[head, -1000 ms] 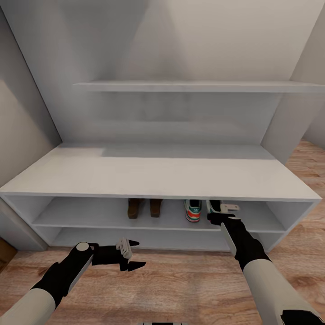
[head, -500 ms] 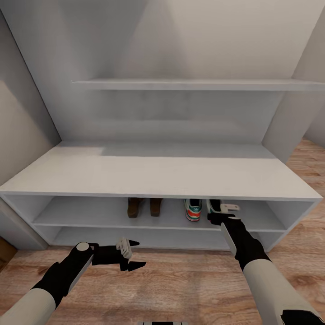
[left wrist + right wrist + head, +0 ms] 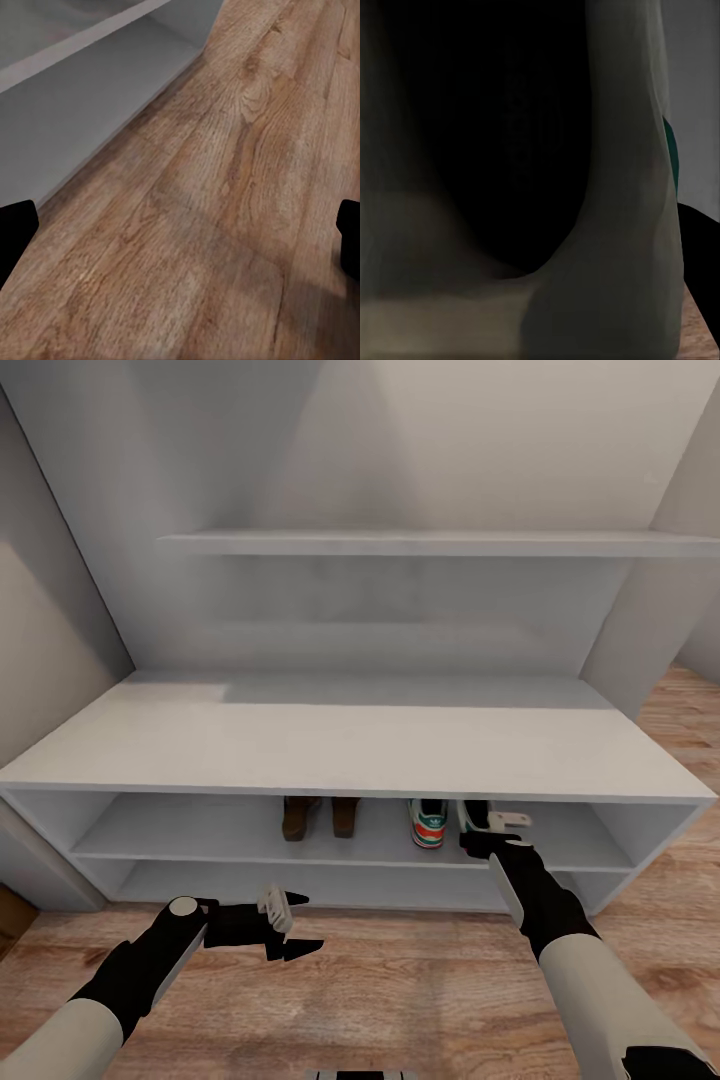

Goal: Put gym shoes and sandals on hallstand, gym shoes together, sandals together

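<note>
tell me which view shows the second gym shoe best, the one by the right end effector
The head view: it shows the second gym shoe on the hallstand shelf beside its mate, partly behind the right end effector. The right wrist view is too close, giving its pale side and a green stripe. The left wrist view shows floor.

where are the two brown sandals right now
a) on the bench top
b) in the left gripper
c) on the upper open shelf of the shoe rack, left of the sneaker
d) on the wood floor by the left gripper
c: the sandals stand side by side on the shoe rack's upper open shelf, left of the green-striped sneaker.
</note>
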Robot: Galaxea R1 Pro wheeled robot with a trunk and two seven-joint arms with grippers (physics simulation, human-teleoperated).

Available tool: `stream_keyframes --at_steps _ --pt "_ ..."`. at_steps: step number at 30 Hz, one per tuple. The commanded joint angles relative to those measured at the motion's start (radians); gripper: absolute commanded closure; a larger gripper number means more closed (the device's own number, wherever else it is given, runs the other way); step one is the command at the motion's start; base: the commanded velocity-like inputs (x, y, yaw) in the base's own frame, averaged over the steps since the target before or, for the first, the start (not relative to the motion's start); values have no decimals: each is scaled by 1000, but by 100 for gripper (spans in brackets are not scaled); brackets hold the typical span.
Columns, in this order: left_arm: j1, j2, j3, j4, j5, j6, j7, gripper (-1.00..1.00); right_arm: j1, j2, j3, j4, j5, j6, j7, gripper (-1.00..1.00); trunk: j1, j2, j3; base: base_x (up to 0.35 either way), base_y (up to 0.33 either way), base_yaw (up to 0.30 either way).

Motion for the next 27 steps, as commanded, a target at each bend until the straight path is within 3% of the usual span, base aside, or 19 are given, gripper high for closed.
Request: stream_keyframes --at_steps 1,27 --pt "-1 1 -3 0 6 6 -1 -100 -1 0 1 -1 -5 5 -4 100 0 0 -1 0 0 0" --pt "-1 1 -3 0 6 4 -1 -100 0 0 1 0 -5 5 -4 100 0 0 -1 35 17 0"
